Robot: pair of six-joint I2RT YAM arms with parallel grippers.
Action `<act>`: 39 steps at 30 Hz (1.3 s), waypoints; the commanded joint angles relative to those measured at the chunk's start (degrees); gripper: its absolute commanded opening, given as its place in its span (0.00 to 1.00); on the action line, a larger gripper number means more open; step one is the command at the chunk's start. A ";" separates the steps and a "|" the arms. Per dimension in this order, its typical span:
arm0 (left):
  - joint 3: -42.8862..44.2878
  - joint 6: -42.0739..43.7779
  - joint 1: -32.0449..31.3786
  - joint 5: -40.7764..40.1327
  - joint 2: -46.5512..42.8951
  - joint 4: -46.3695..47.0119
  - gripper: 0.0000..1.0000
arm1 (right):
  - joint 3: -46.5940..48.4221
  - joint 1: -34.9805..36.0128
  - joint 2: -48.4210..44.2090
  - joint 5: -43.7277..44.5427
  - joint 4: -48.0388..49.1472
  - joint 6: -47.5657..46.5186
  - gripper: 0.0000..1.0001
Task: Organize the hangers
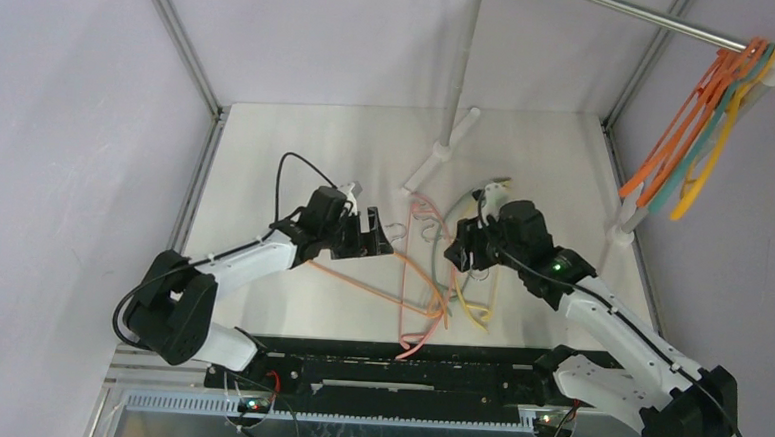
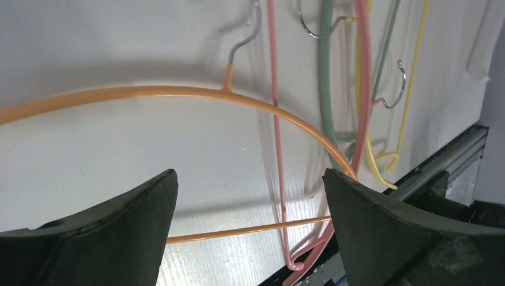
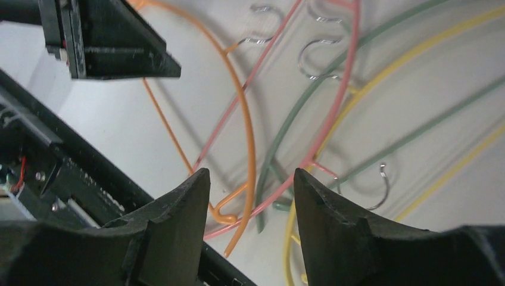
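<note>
Pick-up step under way. Left gripper hovering, jaws wide apart, above orange hanger lying on table. Right gripper hovering over tangled hangers, jaws partly apart, gripping nothing. Next move probably calling for lowering, clamping single hanger, carrying to rail beside hung hangers.

tangled hangers lying flat, hung hangers upper right

The white surface has a messy pile of pink, orange, yellow and green hangers lying mid-frame, and a white rack foot stands at upper middle.
</note>
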 commanded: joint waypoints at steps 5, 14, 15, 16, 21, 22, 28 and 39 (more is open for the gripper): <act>-2.80 -6.02 -0.34 -5.38 -3.23 2.39 0.96 | -3.69 4.25 6.93 -4.92 6.68 2.01 0.59; -4.27 -6.27 -0.50 -6.06 -4.05 2.30 0.96 | -4.89 8.39 16.94 -5.55 11.51 2.12 0.57; -4.34 -6.27 -0.48 -6.00 -4.12 2.30 0.96 | -4.89 8.43 18.02 -5.49 12.13 2.25 0.56; -4.52 -6.27 -0.45 -6.11 -4.32 2.30 0.96 | -4.88 8.44 18.97 -5.33 12.72 2.34 0.56; -5.22 -6.05 -0.47 -6.75 -5.49 1.77 0.96 | -4.68 8.40 23.37 -4.58 15.00 1.73 0.55; -5.31 -6.01 -0.45 -6.86 -5.71 1.51 0.96 | -4.52 8.44 24.35 -4.75 15.32 1.47 0.55; -5.69 -5.84 -0.44 -7.65 -8.28 -0.47 0.96 | -3.17 8.44 30.22 -6.55 16.82 0.90 0.51; -6.89 -4.77 -0.44 -9.45 -12.35 -3.65 0.97 | -3.14 9.19 33.95 -1.92 16.10 -0.74 0.21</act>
